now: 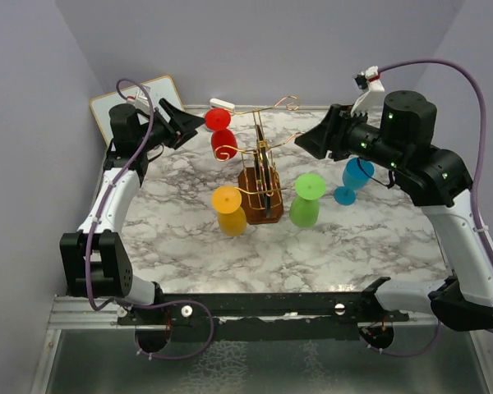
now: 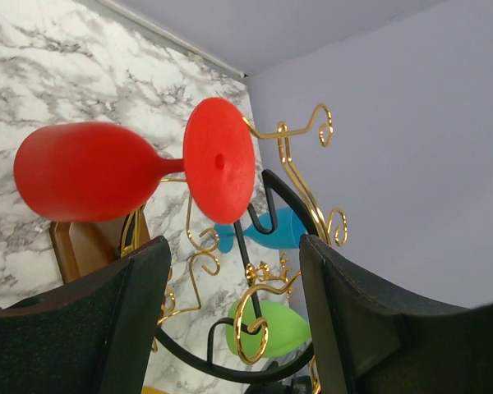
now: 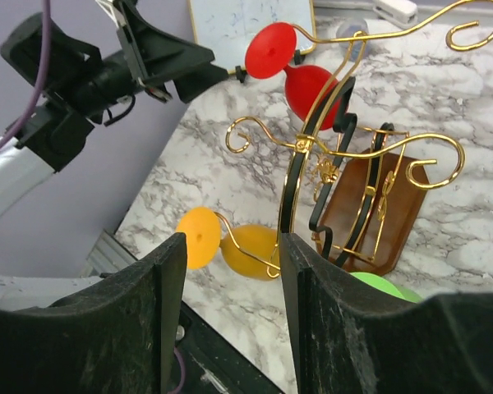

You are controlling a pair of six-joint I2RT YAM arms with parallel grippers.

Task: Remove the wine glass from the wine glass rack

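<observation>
Probably light, slick plastic: pinch the red wine glass (image 2: 86, 172) by its stem, at eleven o'clock of the wine glass rack (image 1: 263, 176); left gripper (image 2: 234, 246) is spread and right gripper (image 3: 232, 242) is half shut.

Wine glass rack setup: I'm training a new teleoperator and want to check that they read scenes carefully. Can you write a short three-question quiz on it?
1. True or false: the left gripper is shut on the red wine glass.
2. Which colour of glass hangs closest to the left gripper? A) orange B) red C) green
3. What does the gold wire wine glass rack stand on?

Key:
1. False. It is open, and the glass is in front of it, not held.
2. B.
3. A brown wooden block base.
</observation>
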